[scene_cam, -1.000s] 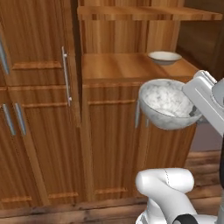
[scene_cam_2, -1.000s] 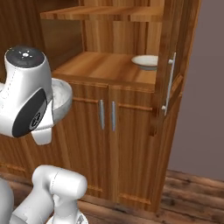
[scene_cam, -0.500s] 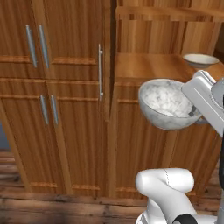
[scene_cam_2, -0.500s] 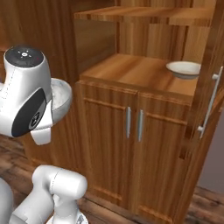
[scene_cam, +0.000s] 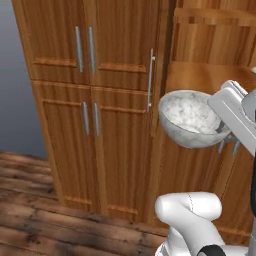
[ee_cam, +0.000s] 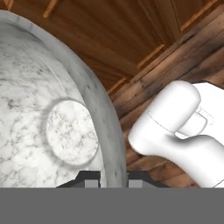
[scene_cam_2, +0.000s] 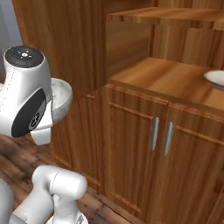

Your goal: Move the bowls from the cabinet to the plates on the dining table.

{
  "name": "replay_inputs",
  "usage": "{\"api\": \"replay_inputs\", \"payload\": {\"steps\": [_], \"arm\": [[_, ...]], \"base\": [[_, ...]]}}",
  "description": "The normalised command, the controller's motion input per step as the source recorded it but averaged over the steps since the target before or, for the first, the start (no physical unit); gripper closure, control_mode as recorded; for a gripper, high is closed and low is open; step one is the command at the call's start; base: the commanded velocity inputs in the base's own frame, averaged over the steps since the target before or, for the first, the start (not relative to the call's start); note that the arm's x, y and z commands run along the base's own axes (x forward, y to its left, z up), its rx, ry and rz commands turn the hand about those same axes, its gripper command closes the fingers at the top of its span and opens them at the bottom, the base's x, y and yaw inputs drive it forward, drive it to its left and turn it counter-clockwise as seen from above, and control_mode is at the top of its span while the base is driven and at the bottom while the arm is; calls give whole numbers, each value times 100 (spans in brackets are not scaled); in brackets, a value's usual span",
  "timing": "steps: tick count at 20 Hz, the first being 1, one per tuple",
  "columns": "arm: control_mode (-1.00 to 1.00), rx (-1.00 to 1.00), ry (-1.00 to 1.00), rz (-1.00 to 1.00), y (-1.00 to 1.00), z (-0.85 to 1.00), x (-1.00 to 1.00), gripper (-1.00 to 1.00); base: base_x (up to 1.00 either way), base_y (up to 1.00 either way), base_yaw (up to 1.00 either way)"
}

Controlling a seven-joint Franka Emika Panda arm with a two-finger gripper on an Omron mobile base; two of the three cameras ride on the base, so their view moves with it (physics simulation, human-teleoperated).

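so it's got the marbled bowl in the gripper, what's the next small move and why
Probably keep the base turning away from the cabinet with the grip unchanged. The gripper is shut on the rim of the marbled bowl, which hangs in the air clear of the shelf, so lifting is done. No blue plate or dining table is in sight, so the bowl needs carrying before any lowering. The beige bowl sits on the shelf.
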Motion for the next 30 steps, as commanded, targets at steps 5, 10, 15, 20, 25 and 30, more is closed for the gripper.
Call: {"api": "replay_inputs", "payload": {"steps": [5,10,15,20,25,30], "arm": [[100,0,0,0,0,0,0,100],[100,0,0,0,0,0,0,100],[100,0,0,0,0,0,0,100],[100,0,0,0,0,0,0,100],[100,0,0,0,0,0,0,100],[100,0,0,0,0,0,0,100]], "base": [[-33,0,54],[-33,2,53],[-36,9,50],[-38,8,49],[-24,14,50],[0,17,51]]}}
